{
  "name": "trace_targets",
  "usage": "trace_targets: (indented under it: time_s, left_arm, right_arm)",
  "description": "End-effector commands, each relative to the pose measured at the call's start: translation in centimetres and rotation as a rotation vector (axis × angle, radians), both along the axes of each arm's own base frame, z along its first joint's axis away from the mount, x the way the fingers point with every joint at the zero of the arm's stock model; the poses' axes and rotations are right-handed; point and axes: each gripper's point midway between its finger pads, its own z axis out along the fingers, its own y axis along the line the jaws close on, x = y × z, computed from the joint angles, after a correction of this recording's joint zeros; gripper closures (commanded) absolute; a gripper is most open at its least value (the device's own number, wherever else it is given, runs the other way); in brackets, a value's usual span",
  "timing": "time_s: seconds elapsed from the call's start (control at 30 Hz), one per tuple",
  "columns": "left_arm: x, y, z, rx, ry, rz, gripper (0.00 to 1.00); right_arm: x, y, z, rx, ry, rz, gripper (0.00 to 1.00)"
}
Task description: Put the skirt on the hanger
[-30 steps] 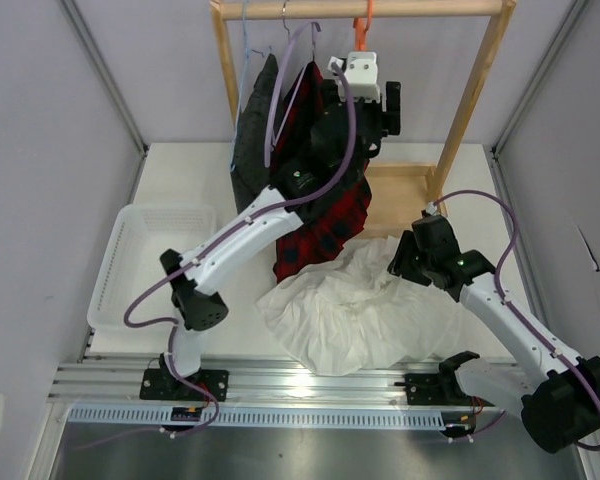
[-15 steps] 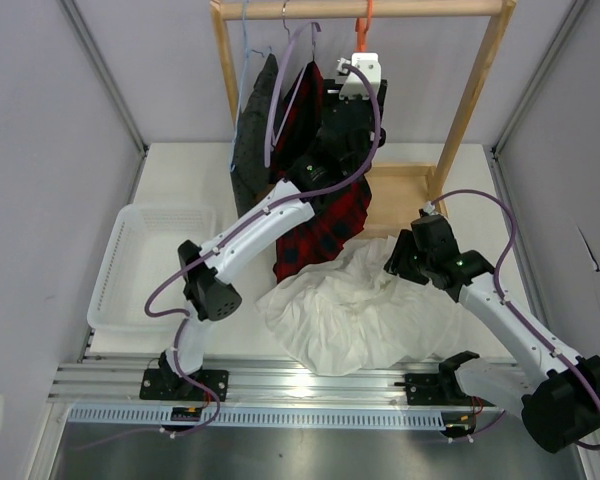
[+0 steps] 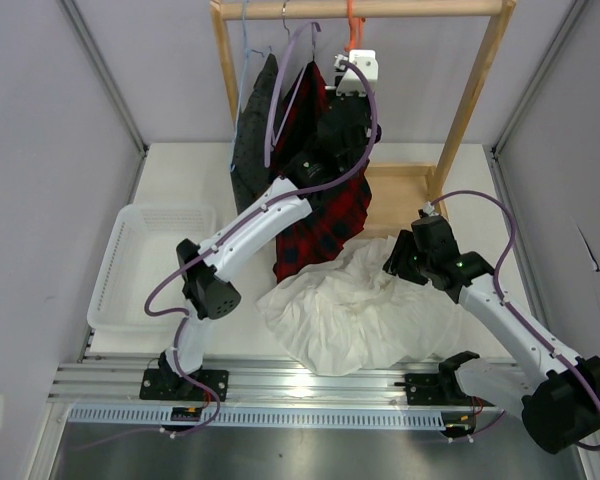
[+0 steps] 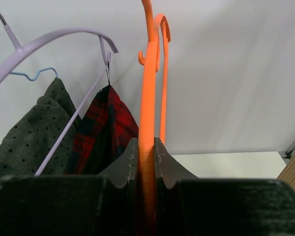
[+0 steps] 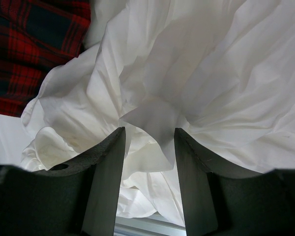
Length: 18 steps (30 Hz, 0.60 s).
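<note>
White table [image 3: 180, 170], wooden rack [image 3: 470, 95] at back. Up by rail [image 3: 420, 8], left end effector [image 4: 145, 150] clamped tight on orange hanger [image 4: 148, 73], just beside plaid garment [image 3: 330, 225]. Down low, right end effector [image 5: 148, 142] has fingers [image 5: 103, 182] part open over white skirt [image 3: 350, 310], which sits crumpled on table, front-centre, fabric peak poking between fingers.

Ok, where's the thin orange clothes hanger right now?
The thin orange clothes hanger is up at the wooden rail in the top view, right of the red-and-black plaid garment, clamped between the left gripper's jaws.

Overhead camera looks down; wrist cameras sit close on hanger [image 4: 146, 123] and skirt [image 5: 211, 73].
</note>
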Motion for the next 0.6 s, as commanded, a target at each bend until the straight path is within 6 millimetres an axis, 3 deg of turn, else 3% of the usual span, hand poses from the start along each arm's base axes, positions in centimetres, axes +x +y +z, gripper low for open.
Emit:
trace_targets:
  time_s: [0.0, 0.2, 0.57]
  left_arm:
    - [-1.3, 2.6, 5.8, -0.081, -0.109, 0.012, 1.00]
    - [-2.1, 3.4, 9.0, -0.098, -0.200, -0.004, 1.00]
    - [-3.0, 3.2, 9.7, -0.064, -0.211, -0.096, 1.00]
  right_arm:
    - [0.5, 0.2, 0.9, 0.020, -0.043, 0.008, 0.50]
    - [0.5, 0.3, 1.0, 0.025, -0.048, 0.011, 0.50]
    - [0.6, 0.4, 0.8, 0.031, -0.045, 0.005, 0.51]
